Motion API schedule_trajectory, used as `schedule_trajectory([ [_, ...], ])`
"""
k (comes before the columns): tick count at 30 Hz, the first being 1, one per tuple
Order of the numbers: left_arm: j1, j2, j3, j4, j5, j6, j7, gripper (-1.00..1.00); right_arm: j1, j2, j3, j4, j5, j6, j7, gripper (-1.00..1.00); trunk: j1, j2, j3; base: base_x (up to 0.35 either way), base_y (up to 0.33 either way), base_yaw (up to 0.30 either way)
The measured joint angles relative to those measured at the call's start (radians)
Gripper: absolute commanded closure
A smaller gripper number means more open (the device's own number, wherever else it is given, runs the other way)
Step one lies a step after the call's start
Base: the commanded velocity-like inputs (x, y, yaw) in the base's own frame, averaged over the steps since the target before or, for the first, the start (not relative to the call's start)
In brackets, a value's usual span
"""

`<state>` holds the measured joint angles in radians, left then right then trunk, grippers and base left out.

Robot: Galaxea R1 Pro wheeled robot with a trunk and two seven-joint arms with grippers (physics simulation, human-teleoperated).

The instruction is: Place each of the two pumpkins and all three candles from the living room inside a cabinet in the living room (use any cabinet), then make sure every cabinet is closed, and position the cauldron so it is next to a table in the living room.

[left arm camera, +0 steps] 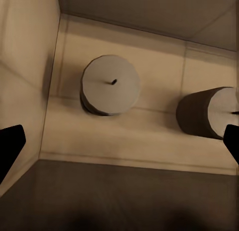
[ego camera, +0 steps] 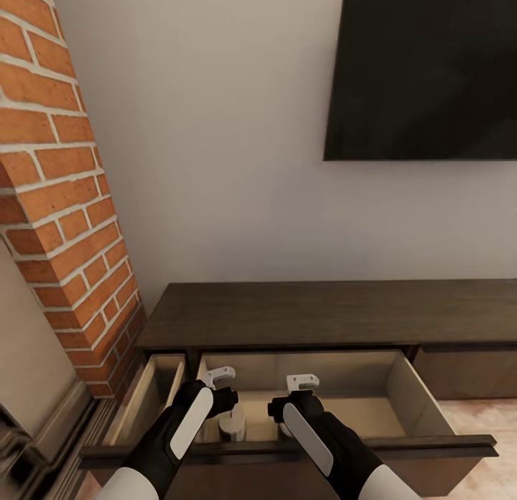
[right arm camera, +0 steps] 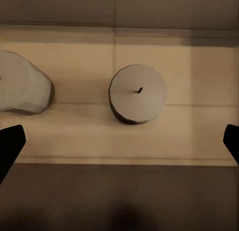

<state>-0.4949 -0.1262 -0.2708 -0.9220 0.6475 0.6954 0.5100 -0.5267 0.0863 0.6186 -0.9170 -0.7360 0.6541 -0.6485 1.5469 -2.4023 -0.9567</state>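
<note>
Nearest the camera, the robot's two black-and-white forearms reached forward from the bottom of the head view, side by side over an open drawer (ego camera: 402, 392) of the long dark brown cabinet (ego camera: 323, 313). The left end effector (ego camera: 219, 385) and the right end effector (ego camera: 301, 389) both hung above the drawer's pale beige inside, a little apart from each other. In each wrist view the dark fingertips (left arm camera: 10, 146) sat wide at opposite edges of the picture with nothing between them, so both end effectors were spread open and empty; the right one's fingertips (right arm camera: 10, 144) stood likewise.

Below them, two candles stood upright on the drawer floor. The left candle (left arm camera: 109, 85) showed its flat round top and short wick straight under the left end effector, near the drawer's side wall, and part of it could be seen in the head view just beneath that end effector. The right candle (right arm camera: 138, 93) stood under the right end effector, well clear of the first.

To the left, a narrower drawer (ego camera: 147, 396) also stood open beside a red brick column (ego camera: 64, 198). Behind lay the cabinet's dark top surface, then a pale wall carrying a black TV (ego camera: 424, 69).
</note>
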Motion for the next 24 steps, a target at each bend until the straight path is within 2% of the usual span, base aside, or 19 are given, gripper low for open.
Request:
schedule_trajectory([
  [17,0.000,0.001,0.000,-0.001,0.000,0.001,-0.002,-1.00,0.000,0.000,-0.004,-0.056,-0.007,0.000,-0.001,-1.00,-0.065,0.119,0.053,-0.002,0.000,0.000],
  [24,0.000,0.002,0.000,-0.001,0.000,0.002,-0.001,-1.00,0.000,0.000,-0.004,-0.055,-0.007,0.000,-0.001,-1.00,-0.092,0.168,0.075,-0.158,0.041,0.000],
])
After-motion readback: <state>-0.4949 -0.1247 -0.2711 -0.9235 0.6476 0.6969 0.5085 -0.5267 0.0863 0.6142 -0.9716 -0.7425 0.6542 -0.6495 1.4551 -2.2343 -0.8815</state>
